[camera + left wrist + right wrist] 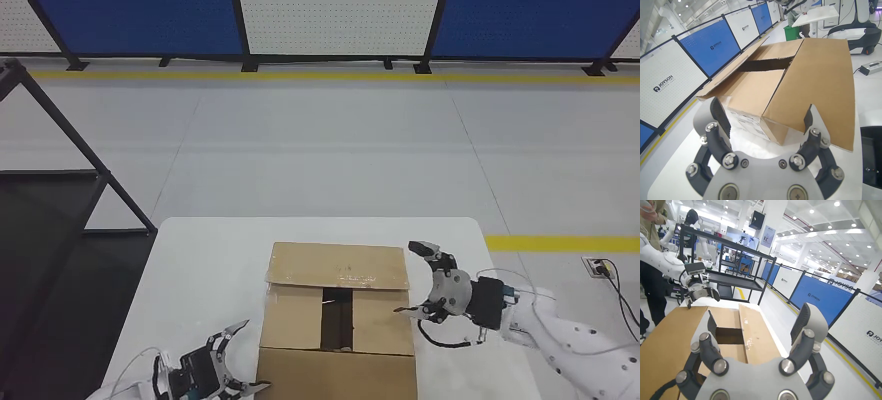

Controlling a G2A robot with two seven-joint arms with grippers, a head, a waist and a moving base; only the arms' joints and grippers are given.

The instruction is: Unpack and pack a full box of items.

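On the table (pixel 200 260) at its near edge, the box (pixel 338 330) is likely heavy, flaps (pixel 338 265) stiff card: pinch a flap edge; left gripper (pixel 762 106) and right gripper (pixel 759 313) gape empty

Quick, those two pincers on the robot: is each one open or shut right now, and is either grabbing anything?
Left pincer: open, holding nothing.
Right pincer: open, holding nothing.

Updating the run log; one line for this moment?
box on table, gap between flaps | left gripper open beside box | right gripper open, opposite side
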